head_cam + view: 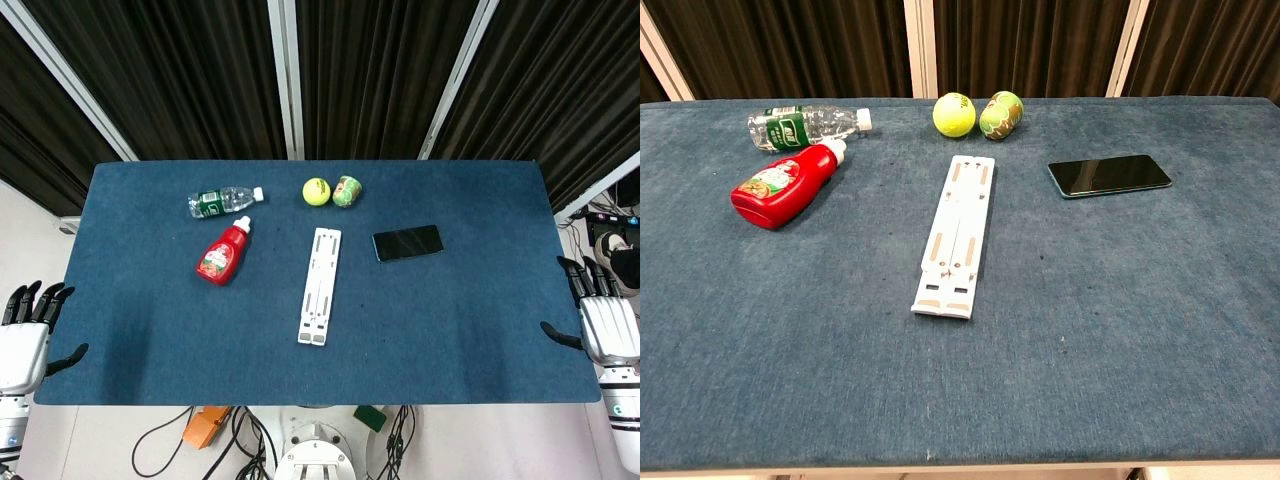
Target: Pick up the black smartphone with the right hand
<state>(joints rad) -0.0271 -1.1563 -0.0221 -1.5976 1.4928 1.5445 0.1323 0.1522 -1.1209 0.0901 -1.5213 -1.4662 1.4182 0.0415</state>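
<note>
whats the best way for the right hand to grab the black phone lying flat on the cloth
The black smartphone lies flat, screen up, long side running left to right. The right hand probably does best coming from above and pinching the two long edges across the narrow width. It is thin, so the fingertips must get low against the blue table.

Left hand (pixel 22 345): at the left edge of the head view, palm flat, fingers apart and pointing away, thumb out to the side, holding nothing.
Right hand (pixel 606 325): at the right edge, same pose, empty.
Chest view: neither hand shows.
</note>
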